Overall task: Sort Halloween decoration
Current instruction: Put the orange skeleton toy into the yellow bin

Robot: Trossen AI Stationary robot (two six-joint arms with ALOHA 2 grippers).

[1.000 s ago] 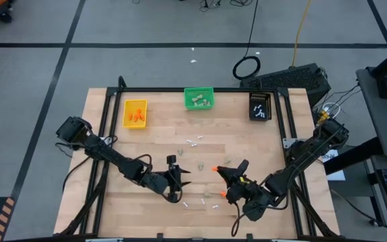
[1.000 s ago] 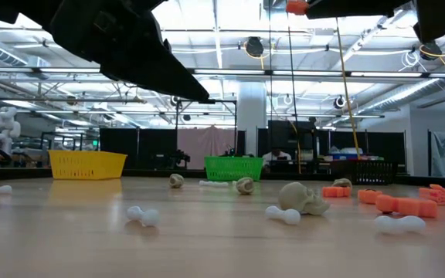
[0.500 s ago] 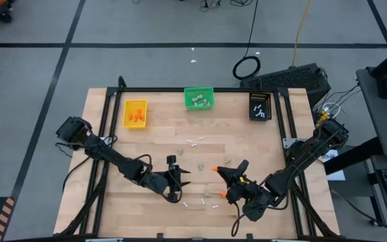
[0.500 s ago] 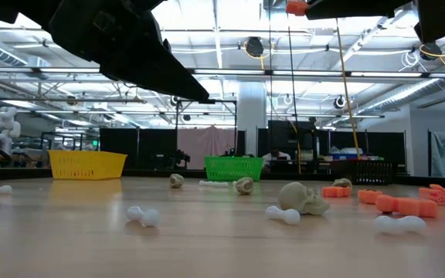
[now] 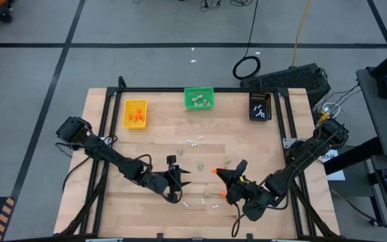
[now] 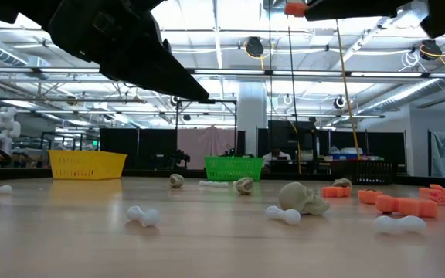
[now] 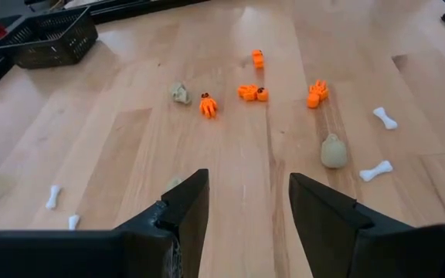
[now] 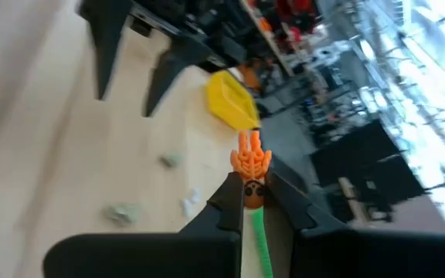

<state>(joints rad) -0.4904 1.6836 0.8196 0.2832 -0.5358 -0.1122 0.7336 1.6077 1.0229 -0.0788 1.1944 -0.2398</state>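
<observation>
Halloween decoration lies scattered on the wooden table: orange bits (image 7: 249,93), beige lumps (image 7: 333,150) and white bone sticks (image 7: 375,171). My left gripper (image 7: 242,205) hangs open above the table's middle (image 5: 177,169), with nothing between its fingers. My right gripper (image 5: 218,171) is a little to its right, raised above the table and shut on an orange hand-shaped bit (image 8: 251,161). That bit also shows at the top of the low view (image 6: 294,8). My right gripper pinches the orange hand-shaped bit by its stub end (image 8: 253,191) between its two fingertips. The fingers come nearly level from the table's near right. The bit's spread prongs stick out past the fingertips, and the bit is lifted clear of the table.
Three small bins stand along the far edge: yellow (image 5: 135,113), green (image 5: 199,98) and black (image 5: 260,105). A beige skull-like lump (image 6: 304,198) and several orange bits (image 6: 408,205) lie on the table below the grippers. A black frame runs around the table's edge.
</observation>
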